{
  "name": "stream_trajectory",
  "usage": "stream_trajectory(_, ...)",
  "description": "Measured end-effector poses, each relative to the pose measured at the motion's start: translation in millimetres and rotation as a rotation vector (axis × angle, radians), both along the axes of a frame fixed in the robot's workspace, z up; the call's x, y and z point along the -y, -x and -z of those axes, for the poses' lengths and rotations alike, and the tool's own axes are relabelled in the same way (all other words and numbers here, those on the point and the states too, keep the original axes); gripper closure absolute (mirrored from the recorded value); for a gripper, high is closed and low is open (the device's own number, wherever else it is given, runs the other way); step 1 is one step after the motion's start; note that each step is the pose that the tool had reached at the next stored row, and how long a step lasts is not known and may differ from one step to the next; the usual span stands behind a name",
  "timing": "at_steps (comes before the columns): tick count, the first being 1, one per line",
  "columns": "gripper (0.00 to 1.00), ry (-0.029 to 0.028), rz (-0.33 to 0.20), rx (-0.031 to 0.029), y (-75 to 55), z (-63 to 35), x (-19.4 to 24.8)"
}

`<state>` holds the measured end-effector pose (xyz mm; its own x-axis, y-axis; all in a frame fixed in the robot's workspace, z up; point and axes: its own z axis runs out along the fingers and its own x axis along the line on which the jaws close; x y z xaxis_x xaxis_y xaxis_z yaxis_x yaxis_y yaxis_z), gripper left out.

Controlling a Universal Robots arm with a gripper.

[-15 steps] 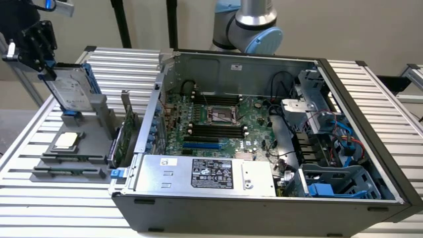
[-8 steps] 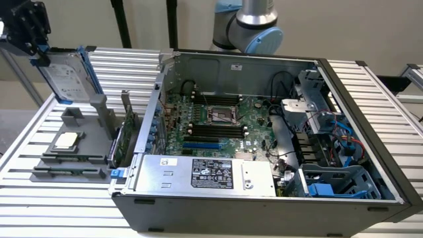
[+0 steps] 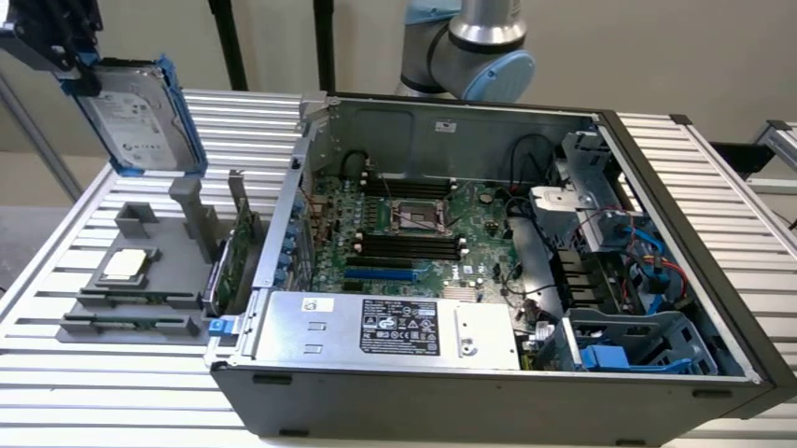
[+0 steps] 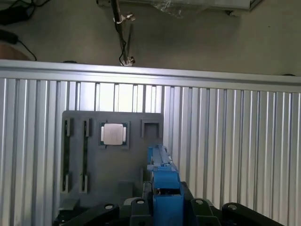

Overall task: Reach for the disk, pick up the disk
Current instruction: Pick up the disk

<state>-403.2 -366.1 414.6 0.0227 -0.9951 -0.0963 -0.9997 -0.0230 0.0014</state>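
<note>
Looking at a slatted aluminium bench (image 3: 112, 392), beige wall (image 3: 648, 56) behind, open PC case (image 3: 498, 397) and grey tray (image 3: 137, 329) on it. Got the disk (image 3: 140, 117) hanging above the exterior view's left, long axis near upright, fingers (image 4: 195, 207) clamped on its top.

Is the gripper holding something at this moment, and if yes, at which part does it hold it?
Yes. The gripper holds the disk by its upper end, and the disk hangs tilted in the air above the table.
</note>
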Motion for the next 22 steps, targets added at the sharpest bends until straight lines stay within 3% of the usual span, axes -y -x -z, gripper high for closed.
stream_trajectory(18,0.67,-0.0056,0.0,-0.0051,-81.0,-81.6,0.0)
stream_trajectory(22,0.67,-0.0063,0.0,-0.007,-99.2,-94.6,0.2)
